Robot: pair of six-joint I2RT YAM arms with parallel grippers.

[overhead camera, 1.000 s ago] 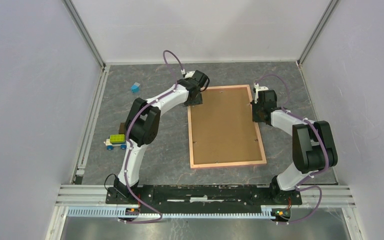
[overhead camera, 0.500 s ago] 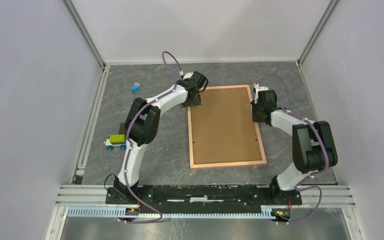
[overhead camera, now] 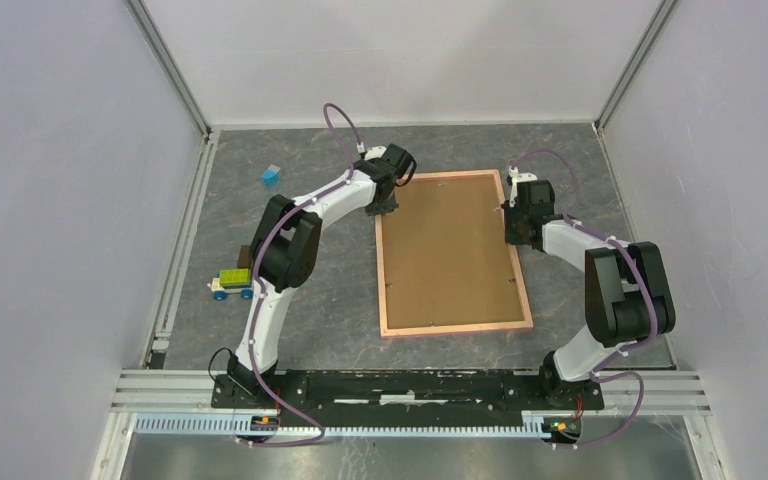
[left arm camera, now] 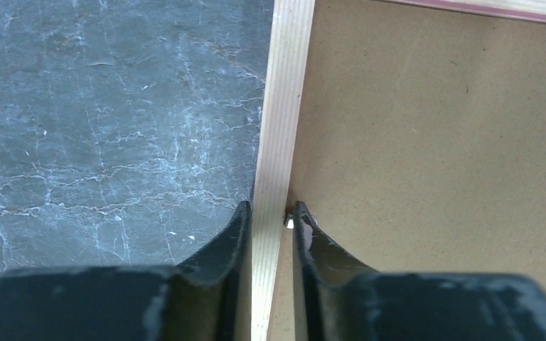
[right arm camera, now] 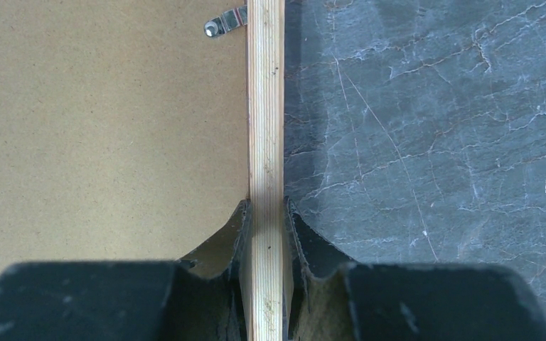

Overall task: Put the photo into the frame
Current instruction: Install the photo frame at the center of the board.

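The frame point(overhead camera: 455, 326) lies flat on the grey table with its back up, and a brown backing board point(overhead camera: 450, 245) fills it. The photo is hidden. My left gripper point(overhead camera: 384, 205) is closed round the frame's left rim near the far corner. In the left wrist view point(left arm camera: 271, 213) the outer finger touches the pale wooden rim point(left arm camera: 284, 106) and the inner finger sits beside a small metal tab. My right gripper point(overhead camera: 513, 228) is shut on the right rim point(right arm camera: 265, 106), and in the right wrist view point(right arm camera: 265, 209) both fingers press against it.
A small blue block point(overhead camera: 271, 176) lies at the far left. A toy car of green and yellow bricks point(overhead camera: 232, 283) stands left of the left arm. A metal tab point(right arm camera: 224, 23) sticks out over the backing board. Walls enclose three sides.
My left gripper has shifted slightly left and down onto the frame's left rim. The frame and the right arm have not moved.
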